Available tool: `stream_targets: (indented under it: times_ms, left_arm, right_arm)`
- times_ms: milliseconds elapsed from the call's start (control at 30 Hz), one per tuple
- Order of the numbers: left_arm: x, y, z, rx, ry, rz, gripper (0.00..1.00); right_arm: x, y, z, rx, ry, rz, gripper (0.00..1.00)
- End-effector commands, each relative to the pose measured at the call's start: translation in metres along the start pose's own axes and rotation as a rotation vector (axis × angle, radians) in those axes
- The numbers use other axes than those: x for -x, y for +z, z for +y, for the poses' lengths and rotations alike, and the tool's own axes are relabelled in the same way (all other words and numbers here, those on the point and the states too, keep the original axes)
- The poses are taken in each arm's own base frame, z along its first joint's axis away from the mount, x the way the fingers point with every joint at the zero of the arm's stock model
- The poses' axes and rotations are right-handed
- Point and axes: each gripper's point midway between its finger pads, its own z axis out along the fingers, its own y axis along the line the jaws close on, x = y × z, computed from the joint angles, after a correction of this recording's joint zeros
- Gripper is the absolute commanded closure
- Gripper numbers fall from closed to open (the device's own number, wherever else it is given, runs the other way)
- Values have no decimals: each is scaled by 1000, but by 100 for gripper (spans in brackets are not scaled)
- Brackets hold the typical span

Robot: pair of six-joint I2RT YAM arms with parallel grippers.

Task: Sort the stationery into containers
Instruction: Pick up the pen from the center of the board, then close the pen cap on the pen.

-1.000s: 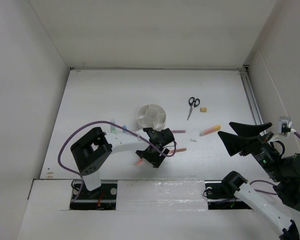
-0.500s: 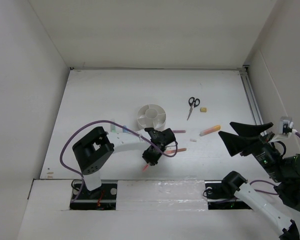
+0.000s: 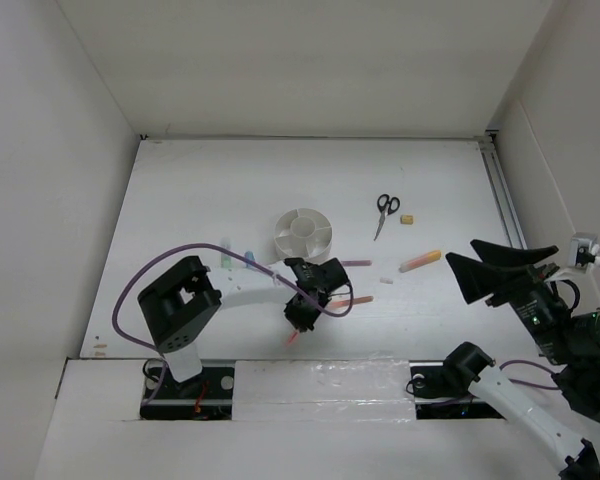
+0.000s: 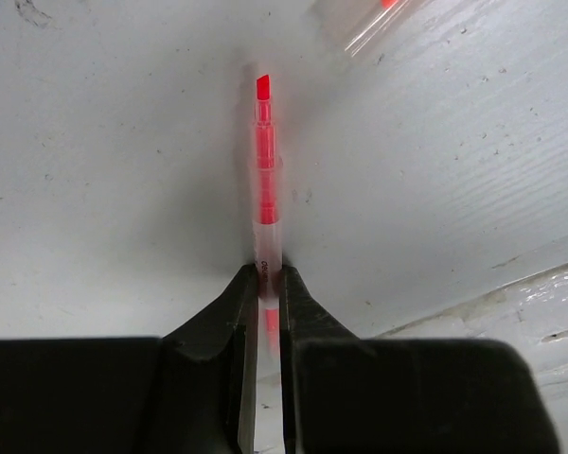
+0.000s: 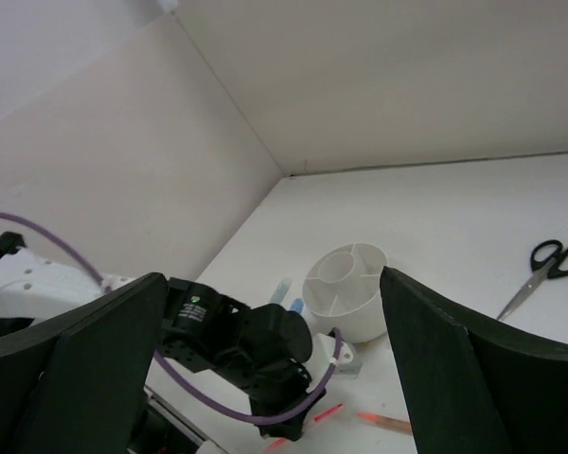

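My left gripper (image 3: 298,320) (image 4: 269,280) is shut on a thin red pen (image 4: 264,180) lying on the white table near the front edge; the pen's tip pokes out below the jaws (image 3: 293,338). The round white organizer (image 3: 289,245) (image 5: 356,319) stands just behind that arm. Beside it lie a green marker (image 3: 226,256) and a blue marker (image 3: 250,258). Black scissors (image 3: 384,212) (image 5: 541,271), a tan eraser (image 3: 407,219), an orange-yellow marker (image 3: 420,261) and two more pens (image 3: 357,263) (image 3: 359,300) lie to the right. My right gripper (image 3: 462,263) (image 5: 273,284) hangs open above the table's right side, holding nothing.
White walls enclose the table on the left, back and right. A metal rail (image 3: 504,195) runs along the right edge. The left arm's purple cable (image 3: 140,280) loops over the table's front left.
The left jaws closed from open onto the red pen, and the pen turned to point toward the front edge. The right arm drifted slightly right.
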Motion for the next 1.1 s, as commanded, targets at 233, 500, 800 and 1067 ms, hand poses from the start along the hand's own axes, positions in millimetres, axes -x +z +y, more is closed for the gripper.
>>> stream_targets:
  times_ms: [233, 500, 800, 1067]
  left_arm:
    - [21, -71, 9, 5, -83, -232, 100]
    - [46, -145, 9, -65, -104, -471, 100]
    - [46, -221, 13, -186, -78, -736, 100]
    - [40, -214, 26, -158, -55, -809, 100]
  right_arm:
    - [-11, 19, -36, -223, 99, 0, 0]
    - [-80, 51, -89, -502, 121, 188, 0]
    - [-133, 70, -127, -700, 299, 173, 0]
    - [-196, 84, -162, -926, 304, 297, 13]
